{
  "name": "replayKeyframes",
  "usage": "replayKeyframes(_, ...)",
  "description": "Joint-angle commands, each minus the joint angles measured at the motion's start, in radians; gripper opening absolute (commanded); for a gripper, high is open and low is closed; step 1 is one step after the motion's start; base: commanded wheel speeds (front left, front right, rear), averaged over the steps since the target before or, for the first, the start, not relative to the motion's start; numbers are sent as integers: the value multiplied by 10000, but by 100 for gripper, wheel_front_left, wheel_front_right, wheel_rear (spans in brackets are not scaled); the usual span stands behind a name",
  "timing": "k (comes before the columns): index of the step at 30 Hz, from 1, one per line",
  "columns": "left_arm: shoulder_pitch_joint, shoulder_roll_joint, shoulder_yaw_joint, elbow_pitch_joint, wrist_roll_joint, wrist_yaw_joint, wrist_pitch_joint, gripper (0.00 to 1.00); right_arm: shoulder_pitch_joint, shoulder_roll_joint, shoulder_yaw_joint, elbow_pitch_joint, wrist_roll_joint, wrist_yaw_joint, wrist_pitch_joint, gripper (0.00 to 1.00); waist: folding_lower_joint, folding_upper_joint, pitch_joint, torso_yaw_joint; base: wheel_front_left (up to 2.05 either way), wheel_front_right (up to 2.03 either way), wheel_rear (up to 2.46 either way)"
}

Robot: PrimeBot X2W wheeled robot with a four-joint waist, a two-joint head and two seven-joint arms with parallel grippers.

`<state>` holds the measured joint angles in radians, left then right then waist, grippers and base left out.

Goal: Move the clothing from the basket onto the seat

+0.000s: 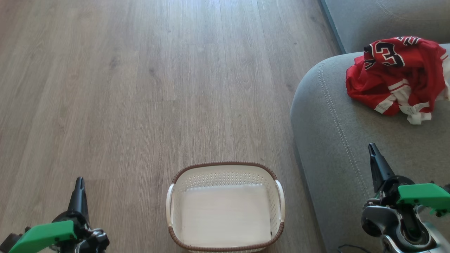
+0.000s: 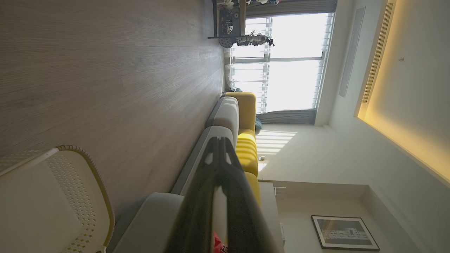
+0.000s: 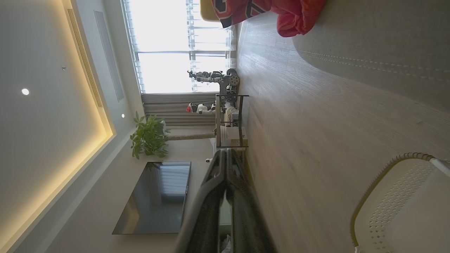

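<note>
The red clothing, with white trim and black numerals, lies crumpled on the grey seat at the right; the right wrist view catches it at the top. The cream basket with a brown rim stands on the floor at bottom centre, nothing inside it. My left gripper hangs shut at the lower left, well left of the basket. My right gripper is shut over the seat's front part, below the clothing and apart from it. Both grippers hold nothing. The basket rim shows in the left wrist view.
Wood-look floor stretches ahead and to the left. A second grey cushion sits behind the seat. The wrist views show yellow sofa cushions, a shelf unit, a potted plant and a television far off.
</note>
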<state>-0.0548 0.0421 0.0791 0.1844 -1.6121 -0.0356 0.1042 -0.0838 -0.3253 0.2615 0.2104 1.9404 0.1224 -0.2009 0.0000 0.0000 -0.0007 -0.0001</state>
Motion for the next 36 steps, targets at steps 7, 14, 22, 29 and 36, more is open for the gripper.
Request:
replayKeyframes(7, -458, 93, 350, -349, 24, -78, 65, 0, -471, -320, 172, -394, 121, 83, -84, 0, 0, 0, 0, 0, 0, 0, 0)
replayKeyframes(14, -457, 93, 351, -350, 25, -78, 66, 0, -476, -350, 209, -410, 153, 83, -116, 0, 0, 0, 1, 0, 0, 0, 0)
replayKeyframes(22, -457, 92, 351, -351, 25, -78, 66, 0, -480, -380, 246, -426, 184, 83, -149, 0, 0, 0, 1, 0, 0, 0, 0)
replayKeyframes(29, -457, 92, 352, -352, 26, -78, 67, 0, -483, -400, 271, -436, 205, 83, -171, 0, 0, 0, 2, 0, 0, 0, 0)
replayKeyframes(36, -457, 91, 352, -353, 26, -78, 67, 0, -486, -421, 296, -448, 227, 83, -194, 0, 0, 0, 2, 1, 0, 0, 0)
